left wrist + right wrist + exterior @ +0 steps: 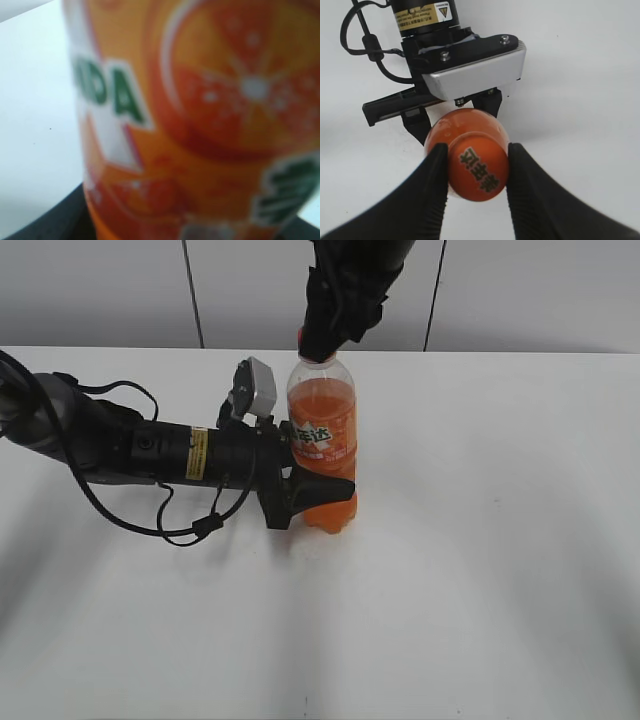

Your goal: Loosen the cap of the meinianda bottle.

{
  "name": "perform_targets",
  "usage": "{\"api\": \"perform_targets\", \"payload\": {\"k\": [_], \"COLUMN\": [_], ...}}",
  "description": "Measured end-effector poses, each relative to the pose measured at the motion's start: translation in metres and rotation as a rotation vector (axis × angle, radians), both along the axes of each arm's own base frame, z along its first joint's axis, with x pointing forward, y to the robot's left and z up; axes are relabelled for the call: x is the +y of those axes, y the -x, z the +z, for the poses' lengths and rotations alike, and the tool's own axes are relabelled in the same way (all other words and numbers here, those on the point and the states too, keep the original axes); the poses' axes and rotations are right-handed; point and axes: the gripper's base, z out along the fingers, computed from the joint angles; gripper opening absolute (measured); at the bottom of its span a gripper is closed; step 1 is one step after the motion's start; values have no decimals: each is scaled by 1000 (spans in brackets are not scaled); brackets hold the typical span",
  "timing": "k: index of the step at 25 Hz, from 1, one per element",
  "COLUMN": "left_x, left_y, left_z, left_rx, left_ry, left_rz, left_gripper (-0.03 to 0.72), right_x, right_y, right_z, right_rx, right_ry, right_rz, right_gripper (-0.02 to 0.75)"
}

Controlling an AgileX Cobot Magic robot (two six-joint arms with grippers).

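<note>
The meinianda bottle [322, 430] stands upright on the white table, full of orange soda with an orange label. My left gripper [318, 492] reaches in from the left and is shut on the bottle's lower body. The label [200, 125] fills the left wrist view, blurred. My right gripper [322, 345] comes down from above and is shut on the orange cap [479, 168]. In the right wrist view the two black fingers [476, 165] press the cap's sides. Dark letters mark the cap's top.
The white table [480, 580] spreads all around the bottle. The left arm with its cables [150, 455] lies low across the table's left half. A grey wall with dark seams stands behind.
</note>
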Motion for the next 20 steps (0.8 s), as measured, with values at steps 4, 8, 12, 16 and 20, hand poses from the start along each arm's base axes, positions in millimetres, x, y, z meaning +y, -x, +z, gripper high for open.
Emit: {"api": "perform_targets", "payload": {"k": [4,8,12,16,20], "left_x": [0,0,0,0,0], "left_y": [0,0,0,0,0], "left_z": [0,0,0,0,0], "left_rx": [-1,-2,-2,-2,-2], "left_ry": [-2,-3,-3,-3,-3], "left_rz": [-1,0,0,0,0], "left_gripper": [409,409,409,409,409], "right_x": [-1,-1,-1,-1,-1], "right_y": [-1,-1,0,0,0], "right_z": [0,0,0,0,0], "right_rx": [-28,-45,-48,-40,-36], "right_ry": [25,36,36,31,29], "right_rz": [53,90,100,84,75], "right_gripper": [271,271,271,273,273]}}
